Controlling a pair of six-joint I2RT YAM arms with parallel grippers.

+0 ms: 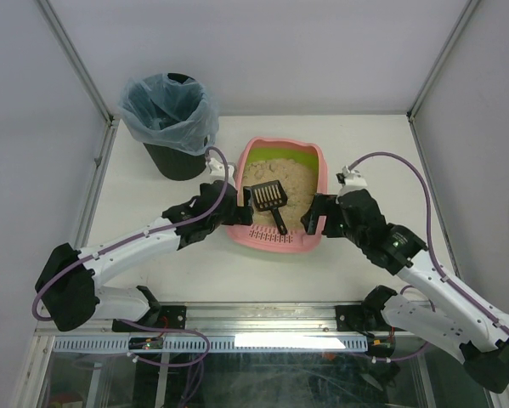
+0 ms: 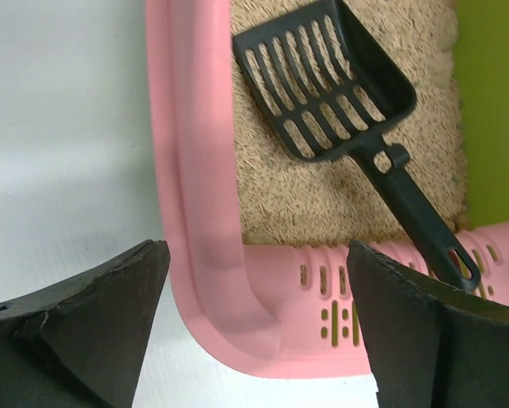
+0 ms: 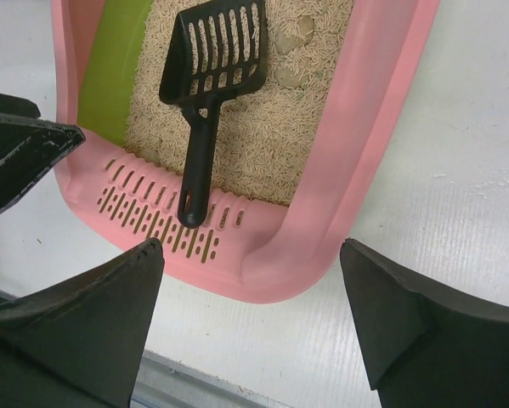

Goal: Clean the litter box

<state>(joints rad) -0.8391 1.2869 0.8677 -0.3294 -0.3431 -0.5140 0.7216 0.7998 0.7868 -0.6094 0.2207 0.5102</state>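
— Litter box [image 1: 271, 240]: how is it placed against the grippers?
— Left gripper [image 2: 257, 251] and right gripper [image 3: 251, 246] are spread wide, nothing gripped. One near corner is framed by each pair of black wedge fingers. Smooth pink plastic, rounded, lime inner rim, slotted ledge nearest.
— Contents?
— Tan granular litter [image 3: 262, 144]. A black slotted scoop [image 1: 269, 197] is laid on it, handle end on the ledge.

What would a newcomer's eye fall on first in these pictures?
The pink litter box sits mid-table, with a black slotted scoop lying on its tan litter, handle on the slotted ledge. The left end effector and the right end effector stand open at its near corners. A black bin with a blue bag stands far left.
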